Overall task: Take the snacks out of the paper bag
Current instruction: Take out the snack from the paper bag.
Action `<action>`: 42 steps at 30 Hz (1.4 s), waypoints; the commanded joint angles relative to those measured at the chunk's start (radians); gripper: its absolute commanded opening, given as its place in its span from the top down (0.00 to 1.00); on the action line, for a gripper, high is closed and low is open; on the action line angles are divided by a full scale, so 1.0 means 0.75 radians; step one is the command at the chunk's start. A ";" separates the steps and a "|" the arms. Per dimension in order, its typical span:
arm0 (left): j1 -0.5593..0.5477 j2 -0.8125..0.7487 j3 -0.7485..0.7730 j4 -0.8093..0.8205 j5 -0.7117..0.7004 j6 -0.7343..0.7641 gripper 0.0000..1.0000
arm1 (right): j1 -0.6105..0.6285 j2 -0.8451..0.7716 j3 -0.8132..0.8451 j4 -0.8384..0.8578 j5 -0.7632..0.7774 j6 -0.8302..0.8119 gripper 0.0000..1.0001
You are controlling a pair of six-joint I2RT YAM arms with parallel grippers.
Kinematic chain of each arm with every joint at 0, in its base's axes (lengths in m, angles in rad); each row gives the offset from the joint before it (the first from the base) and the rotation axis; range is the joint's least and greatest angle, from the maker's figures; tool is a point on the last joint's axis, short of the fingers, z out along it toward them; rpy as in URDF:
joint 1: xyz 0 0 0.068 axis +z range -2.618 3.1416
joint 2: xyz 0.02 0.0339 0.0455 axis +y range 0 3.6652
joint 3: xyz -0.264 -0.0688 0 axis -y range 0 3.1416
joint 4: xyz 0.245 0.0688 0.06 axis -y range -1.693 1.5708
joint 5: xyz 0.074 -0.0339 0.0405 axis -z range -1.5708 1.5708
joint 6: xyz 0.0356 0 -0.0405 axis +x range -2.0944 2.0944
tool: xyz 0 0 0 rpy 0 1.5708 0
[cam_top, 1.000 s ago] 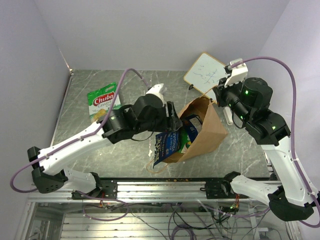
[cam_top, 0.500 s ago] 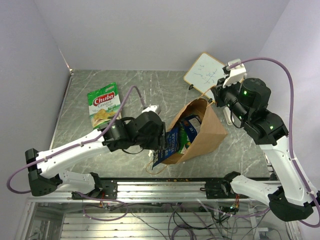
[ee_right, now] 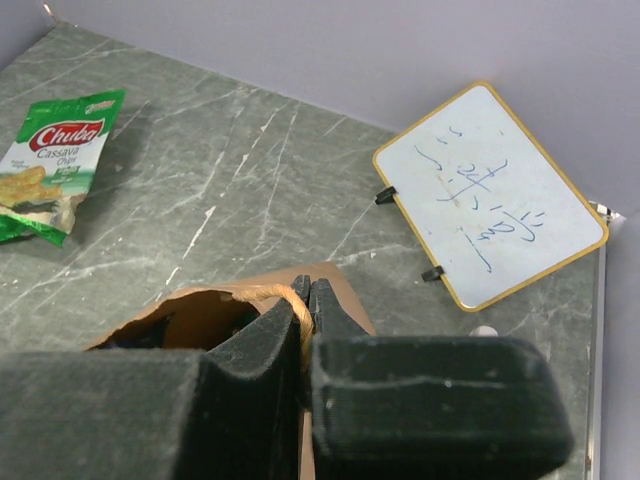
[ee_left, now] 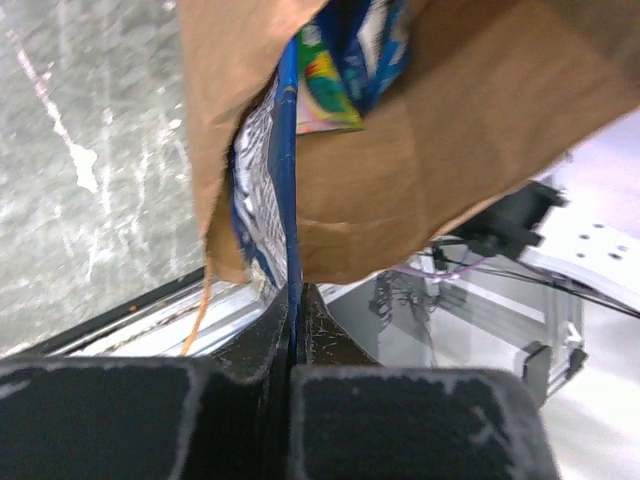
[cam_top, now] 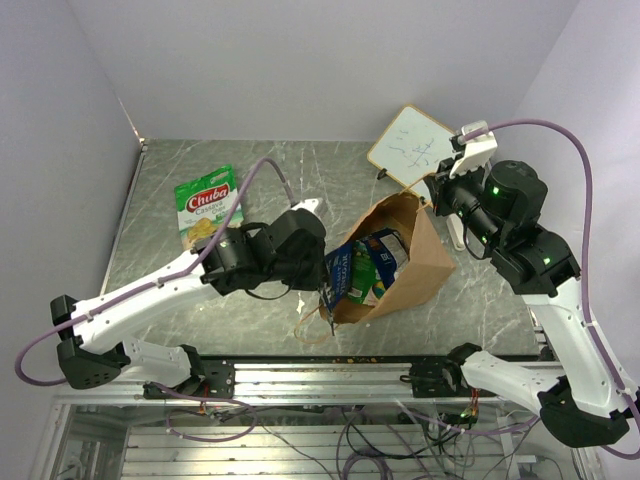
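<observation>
The brown paper bag (cam_top: 412,268) lies tilted on the table, its mouth facing the lower left. A blue snack packet (cam_top: 338,282) sticks out of the mouth, and my left gripper (cam_top: 322,272) is shut on its lower edge. In the left wrist view the blue packet (ee_left: 262,170) runs edge-on between the closed fingers (ee_left: 292,310) below the bag (ee_left: 450,150). Another blue-green packet (cam_top: 378,262) sits deeper inside. My right gripper (ee_right: 309,290) is shut on the bag's twisted handle (ee_right: 275,293) at the bag's upper rim (ee_right: 200,305). A green snack packet (cam_top: 205,205) lies flat at the far left.
A white writing board (cam_top: 410,147) leans at the back right, just behind the bag and the right wrist. The bag's other handle (cam_top: 308,328) droops onto the table near the front edge, beside the metal rail (cam_top: 330,375).
My left gripper swung down to the bag's mouth and closed on the blue packet, which now stands more upright. The right gripper kept its hold on the handle.
</observation>
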 commanded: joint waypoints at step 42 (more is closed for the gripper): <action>1.081 0.047 0.157 0.220 0.279 0.078 0.93 | -0.002 -0.026 -0.092 0.179 0.043 -0.085 1.00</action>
